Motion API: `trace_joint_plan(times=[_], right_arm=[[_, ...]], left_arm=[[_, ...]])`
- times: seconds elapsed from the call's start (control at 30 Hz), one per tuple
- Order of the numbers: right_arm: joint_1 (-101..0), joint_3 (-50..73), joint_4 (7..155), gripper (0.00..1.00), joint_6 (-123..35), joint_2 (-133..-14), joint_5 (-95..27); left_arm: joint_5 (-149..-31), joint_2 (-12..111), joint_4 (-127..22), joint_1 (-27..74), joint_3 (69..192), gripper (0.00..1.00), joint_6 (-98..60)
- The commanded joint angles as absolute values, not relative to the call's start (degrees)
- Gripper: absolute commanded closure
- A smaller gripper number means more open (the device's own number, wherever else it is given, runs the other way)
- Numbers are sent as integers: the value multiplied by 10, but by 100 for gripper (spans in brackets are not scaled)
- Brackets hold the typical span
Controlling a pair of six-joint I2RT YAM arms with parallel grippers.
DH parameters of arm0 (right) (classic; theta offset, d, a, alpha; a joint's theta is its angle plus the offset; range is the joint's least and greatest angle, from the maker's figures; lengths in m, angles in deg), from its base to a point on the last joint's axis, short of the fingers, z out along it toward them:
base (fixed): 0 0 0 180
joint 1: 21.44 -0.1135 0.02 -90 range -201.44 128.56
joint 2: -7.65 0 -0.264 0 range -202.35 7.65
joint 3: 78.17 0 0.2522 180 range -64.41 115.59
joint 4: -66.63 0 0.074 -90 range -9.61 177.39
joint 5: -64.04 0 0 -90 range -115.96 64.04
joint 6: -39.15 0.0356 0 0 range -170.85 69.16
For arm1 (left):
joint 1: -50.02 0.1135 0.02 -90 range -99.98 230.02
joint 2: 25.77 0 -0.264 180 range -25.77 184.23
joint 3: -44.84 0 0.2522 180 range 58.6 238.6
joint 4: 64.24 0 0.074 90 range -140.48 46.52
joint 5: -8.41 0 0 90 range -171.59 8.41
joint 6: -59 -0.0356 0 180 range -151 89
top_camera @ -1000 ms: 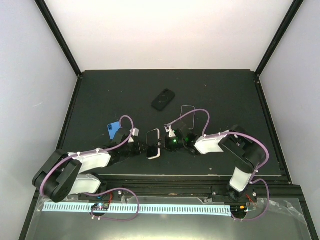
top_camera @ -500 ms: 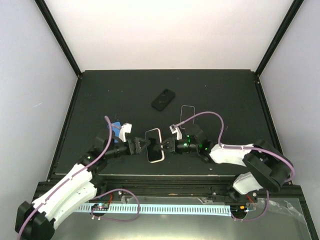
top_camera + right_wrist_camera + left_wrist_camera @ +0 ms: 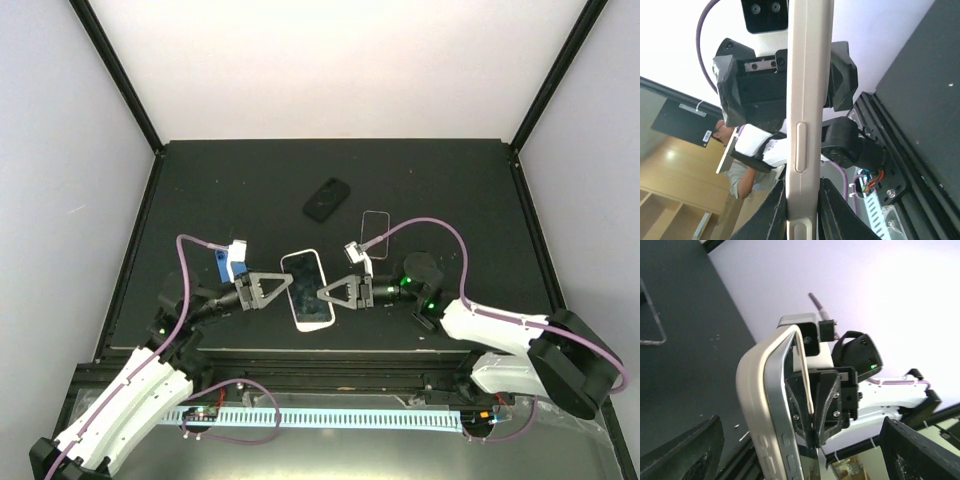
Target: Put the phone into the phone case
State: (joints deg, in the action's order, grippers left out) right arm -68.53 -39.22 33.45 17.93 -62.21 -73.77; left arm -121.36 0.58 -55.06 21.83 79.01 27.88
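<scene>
The phone [image 3: 307, 290], dark screen up with a white phone case [image 3: 752, 405] round its silver edge, hangs above the dark table between the two grippers. My right gripper [image 3: 322, 292] is shut on its right long edge. In the right wrist view the pale buttoned edge [image 3: 802, 125] stands clamped between both black fingers [image 3: 775, 212]. My left gripper [image 3: 284, 288] sits at the phone's left edge, open. In the left wrist view its fingers [image 3: 687, 452] stand wide on either side of the phone and clear of it.
A black phone case [image 3: 327, 199] lies farther back on the table [image 3: 450, 190]. A clear case [image 3: 375, 224] lies right of the middle. A blue object [image 3: 220, 262] shows behind the left wrist. Black frame rails border the table.
The left gripper has let go of the phone and opened wide. The phone has stayed over about the same spot on the table, its screen now facing up.
</scene>
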Motion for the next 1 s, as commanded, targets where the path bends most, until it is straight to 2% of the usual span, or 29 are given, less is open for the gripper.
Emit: trace_joint_plan(times=[0.0, 0.4, 0.6, 0.67, 0.83, 0.93, 0.97], right_arm=[[-682, -404, 248, 84, 197, -586, -759], [-683, -412, 210, 84, 219, -584, -771], [-683, -415, 210, 83, 220, -584, -766], [-683, -413, 212, 82, 222, -586, -763], [-683, -408, 226, 80, 223, -595, -762], [-683, -408, 233, 81, 220, -602, -758], [-684, -409, 238, 81, 215, -603, -757]], left_arm=[[-1261, 2, -672, 222, 790, 16, 342], [-1254, 0, -768, 221, 780, 71, 423], [-1242, 2, -737, 221, 792, 95, 429], [-1241, 2, -727, 221, 793, 98, 430], [-1239, 5, -671, 221, 809, 98, 413], [-1231, 8, -602, 221, 830, 98, 380], [-1220, 12, -558, 221, 844, 96, 361]])
